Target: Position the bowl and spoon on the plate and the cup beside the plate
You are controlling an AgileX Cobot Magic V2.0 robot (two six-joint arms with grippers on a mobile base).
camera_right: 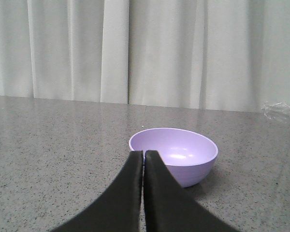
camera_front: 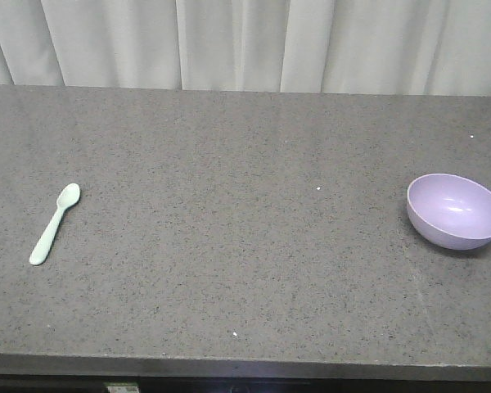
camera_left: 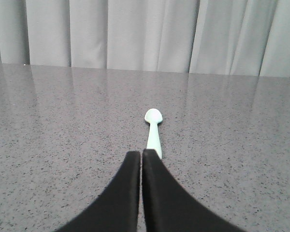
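A mint-green spoon (camera_front: pixel 56 223) lies flat at the left of the grey speckled countertop (camera_front: pixel 229 246), scoop pointing away. In the left wrist view the spoon (camera_left: pixel 153 130) lies just ahead of my left gripper (camera_left: pixel 141 153), which is shut and holds nothing. A lavender bowl (camera_front: pixel 456 210) sits upright and empty at the right edge. In the right wrist view the bowl (camera_right: pixel 176 154) stands right beyond my right gripper (camera_right: pixel 143 153), shut and empty. The plate and the cup are out of view. Neither gripper appears in the front view.
A pale curtain (camera_front: pixel 245 41) hangs behind the countertop's far edge. The counter's front edge (camera_front: pixel 245 364) runs along the bottom of the front view. A crinkled bit of clear plastic (camera_right: pixel 280 109) lies at the far right in the right wrist view.
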